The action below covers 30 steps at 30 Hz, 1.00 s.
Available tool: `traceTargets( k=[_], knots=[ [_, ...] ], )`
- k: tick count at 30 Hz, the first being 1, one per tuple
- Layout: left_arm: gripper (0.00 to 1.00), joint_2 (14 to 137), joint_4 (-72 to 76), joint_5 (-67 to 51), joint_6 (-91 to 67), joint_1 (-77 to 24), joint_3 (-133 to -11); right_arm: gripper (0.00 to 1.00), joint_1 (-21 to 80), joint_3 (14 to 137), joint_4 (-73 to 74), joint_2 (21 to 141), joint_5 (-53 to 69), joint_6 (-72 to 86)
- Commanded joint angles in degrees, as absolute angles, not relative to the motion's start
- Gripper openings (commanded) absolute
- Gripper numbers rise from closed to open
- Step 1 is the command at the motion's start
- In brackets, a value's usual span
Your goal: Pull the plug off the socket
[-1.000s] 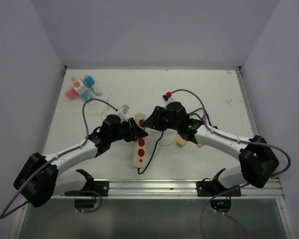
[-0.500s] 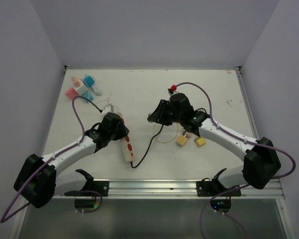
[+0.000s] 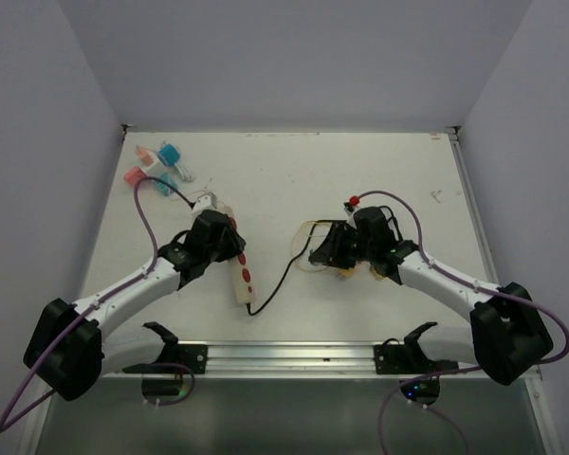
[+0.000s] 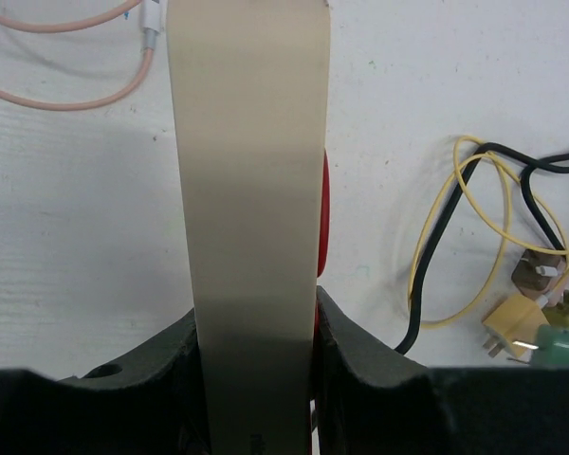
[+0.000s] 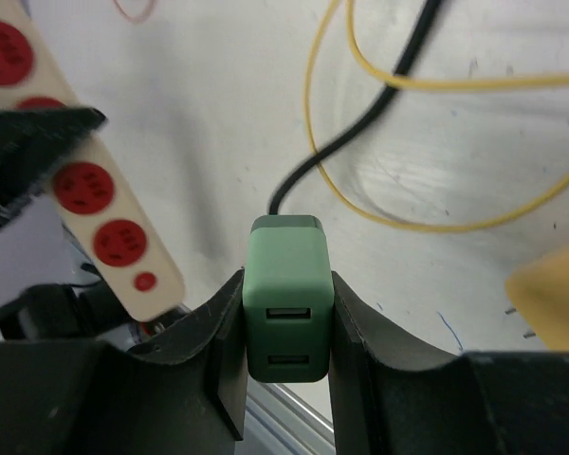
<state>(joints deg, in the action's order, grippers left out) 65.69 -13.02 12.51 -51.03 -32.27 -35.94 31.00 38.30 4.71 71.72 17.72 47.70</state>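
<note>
Looking from above, the strip (image 3: 243, 280) lies left of centre, partly under the left gripper (image 3: 229, 254). The right gripper (image 3: 324, 254) sits well apart to the right, and its own body hides what it carries. The right wrist view shows that: a green plug (image 5: 285, 296) clamped between the fingers, off the strip, with the strip's black cord (image 5: 294, 178) passing behind it and a yellow wire (image 5: 309, 104) looping beside it. The left wrist view shows the left fingers closed on the strip's cream sides, its red sockets seen only edge-on. Yellow blocks (image 4: 514, 327) are cut off at that view's right edge. Coloured items (image 3: 156, 166) in the far left corner are too small to make out.
</note>
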Motion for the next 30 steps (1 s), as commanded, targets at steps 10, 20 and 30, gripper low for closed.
traceTargets(
  k=[10, 20, 30],
  knots=[
    [0.00, 74.1, -9.0, 11.8, -44.3, -31.4, -50.4, 0.12, 28.7, 26.8, 3.1, 71.6, 22.4, 41.8],
    [0.00, 78.2, -8.4, 9.4, -42.9, -30.9, -57.3, 0.68, 27.0, 29.8, 13.5, 67.6, 14.0, 38.6],
    [0.00, 78.4, -4.6, 3.6, -46.8, -30.9, -51.9, 0.92, 27.4, 39.5, 17.7, 57.6, 16.9, 32.2]
  ],
)
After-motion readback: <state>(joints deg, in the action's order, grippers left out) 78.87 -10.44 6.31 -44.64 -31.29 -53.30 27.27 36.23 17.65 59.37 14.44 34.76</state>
